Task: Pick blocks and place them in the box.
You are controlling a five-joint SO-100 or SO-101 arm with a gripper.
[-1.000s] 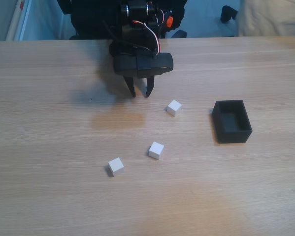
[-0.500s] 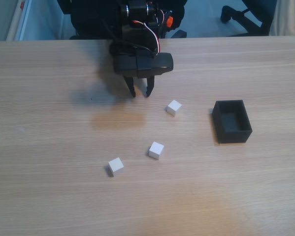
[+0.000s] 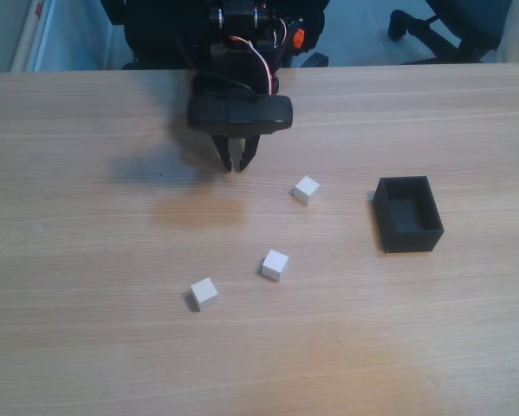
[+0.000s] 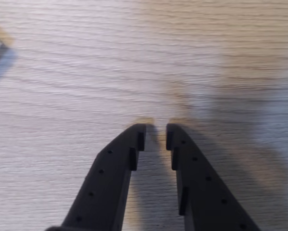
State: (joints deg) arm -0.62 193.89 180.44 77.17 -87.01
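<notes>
Fixed view: mounted high opposite the arm, facing down across the table (image 3: 86,347). Wrist view: set close above the gripper (image 4: 156,137), looking steeply down along its fingers. Shared ground: gripper tips and adjoining wood (little else).

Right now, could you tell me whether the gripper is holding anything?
Nothing: the gripper is empty, its jaws nearly closed over bare table; all three blocks lie apart from it.

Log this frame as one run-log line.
phase: pre-grasp | gripper: empty, jaws nearly closed, above table | blocks: three on table, nearest | box: empty
</notes>
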